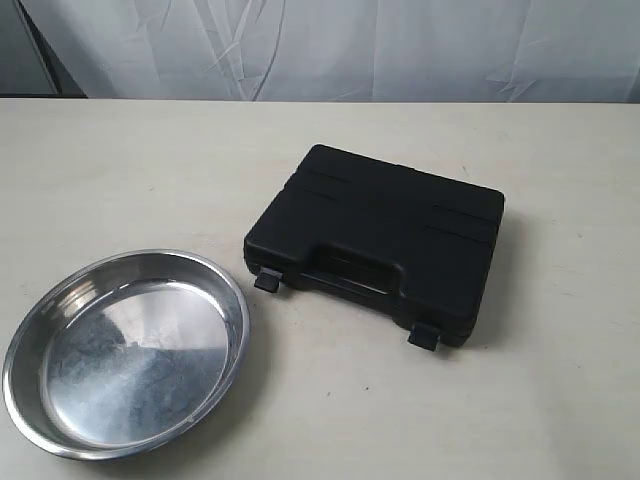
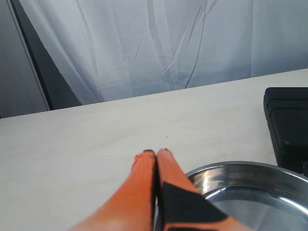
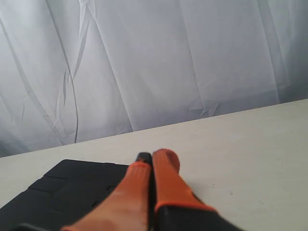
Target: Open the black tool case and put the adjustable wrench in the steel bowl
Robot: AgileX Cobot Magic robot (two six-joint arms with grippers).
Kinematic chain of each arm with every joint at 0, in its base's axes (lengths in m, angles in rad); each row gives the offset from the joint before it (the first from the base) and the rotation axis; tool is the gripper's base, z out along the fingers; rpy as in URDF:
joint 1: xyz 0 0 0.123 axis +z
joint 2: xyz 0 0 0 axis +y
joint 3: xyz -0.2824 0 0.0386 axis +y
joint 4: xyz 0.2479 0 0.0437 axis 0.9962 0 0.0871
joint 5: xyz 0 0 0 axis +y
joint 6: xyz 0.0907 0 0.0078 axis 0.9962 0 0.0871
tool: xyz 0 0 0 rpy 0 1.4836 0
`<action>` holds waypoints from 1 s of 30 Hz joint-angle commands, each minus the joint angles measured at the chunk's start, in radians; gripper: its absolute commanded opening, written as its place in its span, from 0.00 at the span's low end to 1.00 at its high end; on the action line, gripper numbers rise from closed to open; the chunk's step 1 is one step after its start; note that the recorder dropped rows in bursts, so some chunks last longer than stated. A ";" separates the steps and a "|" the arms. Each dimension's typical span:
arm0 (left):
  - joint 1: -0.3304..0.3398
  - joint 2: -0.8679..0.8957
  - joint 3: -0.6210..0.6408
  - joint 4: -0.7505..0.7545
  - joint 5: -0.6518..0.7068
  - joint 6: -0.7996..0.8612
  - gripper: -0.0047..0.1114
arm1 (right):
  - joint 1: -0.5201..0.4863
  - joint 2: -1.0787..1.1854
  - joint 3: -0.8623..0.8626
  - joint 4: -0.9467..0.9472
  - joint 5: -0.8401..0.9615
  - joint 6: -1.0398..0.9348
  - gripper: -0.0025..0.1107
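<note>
The black tool case lies shut on the table right of centre, handle side toward the near edge, with both small latches flipped outward. The steel bowl sits empty at the near left. No adjustable wrench shows; it is hidden. Neither arm appears in the exterior view. In the left wrist view my left gripper is shut with nothing in it, beside the steel bowl's rim, with a corner of the tool case farther off. My right gripper is shut and empty, above the tool case's lid.
A pale table carries everything. A white curtain hangs along its far edge, with a dark gap at the far left.
</note>
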 commanded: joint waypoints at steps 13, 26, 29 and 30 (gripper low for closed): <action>-0.001 0.004 -0.002 -0.002 -0.006 -0.001 0.04 | -0.004 -0.006 0.002 0.000 -0.008 -0.004 0.01; -0.001 0.004 -0.002 -0.002 -0.006 -0.001 0.04 | -0.004 -0.006 -0.223 0.357 -0.247 0.278 0.01; -0.001 0.004 -0.002 -0.002 -0.006 -0.001 0.04 | -0.004 0.108 -0.355 0.075 -0.286 0.291 0.01; -0.001 0.004 -0.002 -0.002 -0.006 -0.001 0.04 | -0.004 0.165 -0.391 0.035 -0.262 0.291 0.01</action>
